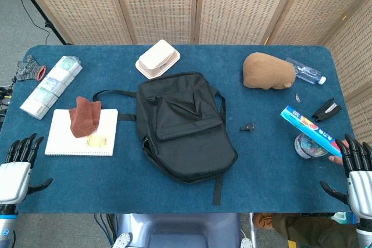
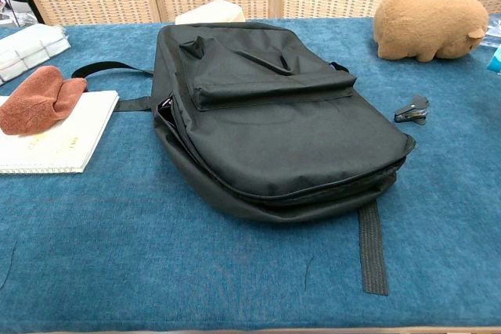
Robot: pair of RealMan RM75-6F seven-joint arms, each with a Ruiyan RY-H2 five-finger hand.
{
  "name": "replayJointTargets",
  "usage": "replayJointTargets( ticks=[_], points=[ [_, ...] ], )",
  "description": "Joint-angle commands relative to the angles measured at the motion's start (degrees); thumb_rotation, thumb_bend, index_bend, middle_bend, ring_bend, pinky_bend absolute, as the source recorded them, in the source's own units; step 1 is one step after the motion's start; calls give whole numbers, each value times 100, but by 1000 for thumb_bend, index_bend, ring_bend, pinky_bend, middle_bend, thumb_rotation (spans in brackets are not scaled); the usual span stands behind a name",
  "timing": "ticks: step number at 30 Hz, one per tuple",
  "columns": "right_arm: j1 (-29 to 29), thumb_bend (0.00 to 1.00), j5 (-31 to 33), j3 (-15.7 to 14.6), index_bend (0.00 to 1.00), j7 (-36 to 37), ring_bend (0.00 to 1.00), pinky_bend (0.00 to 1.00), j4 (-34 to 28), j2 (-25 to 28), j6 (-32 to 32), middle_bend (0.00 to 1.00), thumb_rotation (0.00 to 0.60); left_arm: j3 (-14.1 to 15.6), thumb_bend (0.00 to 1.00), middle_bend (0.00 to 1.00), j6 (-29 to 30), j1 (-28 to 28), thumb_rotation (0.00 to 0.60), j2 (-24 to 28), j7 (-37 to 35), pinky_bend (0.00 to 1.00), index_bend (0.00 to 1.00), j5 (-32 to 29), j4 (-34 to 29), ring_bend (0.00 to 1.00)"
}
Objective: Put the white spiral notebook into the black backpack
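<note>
Black-fingered hands [image 1: 20, 164], silver wrists

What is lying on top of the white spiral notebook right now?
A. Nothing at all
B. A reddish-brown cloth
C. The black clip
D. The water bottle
B: a crumpled reddish-brown cloth sits on the notebook, left of the backpack; the clip and the bottle lie on the table to the backpack's right.

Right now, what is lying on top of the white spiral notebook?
A crumpled reddish-brown cloth lies on the white spiral notebook, over its upper middle part. Below it there is a small yellow printed patch on the cover. What the cloth covers cannot be seen.
</note>
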Motion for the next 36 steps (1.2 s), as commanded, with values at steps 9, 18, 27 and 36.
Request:
replayJointTargets(
  ticks=[9, 18, 27, 36],
  points=[
    [4, 0, -38, -32, 0, -37, 0, 0, 4, -19, -24, 0, 600, -98, 25, 0, -223, -167, 600, -287, 47, 0, 0, -120, 388, 0],
    [12, 0, 35, 4, 0, -10, 0, 0, 12, -17, -43, 0, 600, -314, 25, 0, -636, -633, 600, -1293, -514, 0, 0, -101, 2094, 0],
    [15, 0, 89, 28, 0, 52, 0, 0, 31, 4, -55, 0, 600, -382, 25, 0, -854, -860, 600, -1936, -1149, 0, 0, -144, 3394, 0],
    [23, 0, 113, 30, 0, 33, 0, 0, 43, -15, -79, 0, 600, -370, 24, 0, -957, -1110, 600, -2400, -1450, 0, 0, -17, 4094, 0]
  ],
)
